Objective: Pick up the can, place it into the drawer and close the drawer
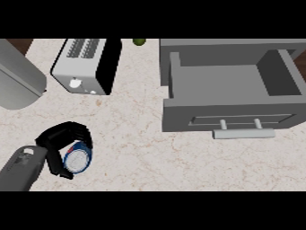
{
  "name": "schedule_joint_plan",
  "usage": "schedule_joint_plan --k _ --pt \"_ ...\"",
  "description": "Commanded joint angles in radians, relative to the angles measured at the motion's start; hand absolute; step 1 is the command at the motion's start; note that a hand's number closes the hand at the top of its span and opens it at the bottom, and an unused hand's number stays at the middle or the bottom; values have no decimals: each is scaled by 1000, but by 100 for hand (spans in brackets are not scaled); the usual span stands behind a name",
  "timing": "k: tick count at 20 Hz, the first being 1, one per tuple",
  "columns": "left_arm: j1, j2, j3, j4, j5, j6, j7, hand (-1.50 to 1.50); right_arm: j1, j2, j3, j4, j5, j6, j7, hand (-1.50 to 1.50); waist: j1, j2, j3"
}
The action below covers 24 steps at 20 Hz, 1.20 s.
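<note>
- One can (77,160), blue and white, sits at about 8 o'clock on the counter (142,148), wrapped by the left hand (63,140).
- Shows its round white end face upward toward the viewer; long axis runs roughly toward the camera, tilted slightly, with the blue side wall visible along the right rim.
- Black fingers curl over the can's top and left side, thumb below; grey left forearm (19,173) enters from the lower left edge.
- Right hand out of view.
- Open grey drawer (238,87) at about 2 o'clock, cavity bare and facing up, front panel toward the viewer with a pale bar handle (243,133) sticking out at the bottom.
- Wide stretch of bare marbled counter between can and drawer front, from 6 o'clock up to the centre; nothing standing in that lane.
- Counter's left border near 9 o'clock, dark floor showing past it, just beside the forearm.
- White and black toaster (85,65) at about 11 o'clock, well apart from the can, left of the drawer.
- Large grey cylindrical body (9,74) at 10 o'clock, overhanging the counter's left border.
- Small green item (139,42) at 12 o'clock by the far border, too small to identify.
</note>
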Motion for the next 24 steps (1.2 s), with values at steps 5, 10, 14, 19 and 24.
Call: schedule_joint_plan --k 5,10,14,19,24 --pt "30 -84 16 -39 113 -114 -78 150 28 14 -22 -22 -21 7 9 -150 13 -1 -4" --pt "42 -171 313 -6 306 455 -44 150 53 44 -34 -33 -23 -1 -5 -150 47 -10 -2" --pt "-2 -292 336 -122 339 646 -34 150 25 44 -34 -10 7 -10 -11 -150 47 -11 1" --pt "7 -348 274 -392 327 795 85 150 25 -8 -76 -82 -83 -42 69 -150 37 -11 -1" --pt "20 -354 137 -637 343 966 235 150 15 73 -10 -45 46 9 6 -150 31 -7 -1"
